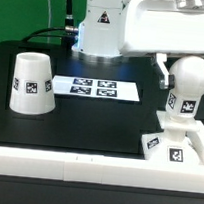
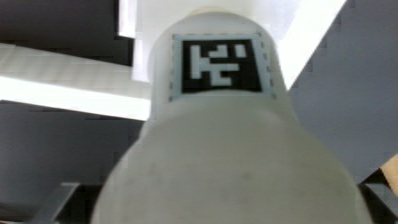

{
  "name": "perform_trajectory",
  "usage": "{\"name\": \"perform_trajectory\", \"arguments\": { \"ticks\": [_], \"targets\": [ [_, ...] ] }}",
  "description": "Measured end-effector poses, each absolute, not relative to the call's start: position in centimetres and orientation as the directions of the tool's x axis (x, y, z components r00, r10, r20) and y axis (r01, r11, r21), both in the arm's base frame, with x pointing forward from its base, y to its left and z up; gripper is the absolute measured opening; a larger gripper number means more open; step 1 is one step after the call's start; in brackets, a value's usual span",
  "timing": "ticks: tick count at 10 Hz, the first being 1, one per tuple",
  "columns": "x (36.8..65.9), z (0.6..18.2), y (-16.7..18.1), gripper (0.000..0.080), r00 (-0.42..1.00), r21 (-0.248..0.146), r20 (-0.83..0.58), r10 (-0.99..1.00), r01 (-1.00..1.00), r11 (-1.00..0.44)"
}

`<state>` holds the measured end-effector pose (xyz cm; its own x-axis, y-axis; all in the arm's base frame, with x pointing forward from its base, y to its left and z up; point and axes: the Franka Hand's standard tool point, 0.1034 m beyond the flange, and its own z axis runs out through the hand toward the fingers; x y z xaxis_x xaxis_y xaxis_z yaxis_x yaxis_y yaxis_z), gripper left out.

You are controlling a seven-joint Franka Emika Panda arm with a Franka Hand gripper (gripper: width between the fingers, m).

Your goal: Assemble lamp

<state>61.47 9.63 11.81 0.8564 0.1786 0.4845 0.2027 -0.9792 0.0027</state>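
Note:
The rounded bulb (image 1: 187, 97) stands upright with its neck on the flat stepped square base (image 1: 176, 147) at the exterior view's right. My gripper (image 1: 186, 71) reaches down from above with its jaws at either side of the bulb's round head and is shut on it. In the wrist view the bulb (image 2: 214, 140) fills the picture between the fingers (image 2: 54, 203), its tag facing the camera. The tapered shade (image 1: 32, 82) stands mouth down at the exterior view's left, apart from the gripper.
The marker board (image 1: 94, 87) lies flat between the shade and the base. A long white border rail (image 1: 74, 166) runs along the table's front edge, right by the base. The arm's white body (image 1: 102, 25) stands at the back.

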Motion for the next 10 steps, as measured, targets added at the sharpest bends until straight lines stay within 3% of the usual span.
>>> {"name": "perform_trajectory", "arguments": {
  "ticks": [2, 4, 7, 10],
  "targets": [
    [61.5, 11.8, 9.6, 0.0577, 0.856, 0.003, 0.484, 0.178, 0.203, -0.979],
    [61.5, 11.8, 9.6, 0.0678, 0.857, 0.003, 0.484, 0.179, 0.203, -0.979],
    [61.6, 12.1, 9.4, 0.0698, 0.853, 0.008, 0.488, 0.184, 0.207, -0.978],
    [61.8, 14.8, 8.7, 0.0699, 0.859, 0.015, 0.471, 0.2, 0.219, -0.976]
  ]
}}
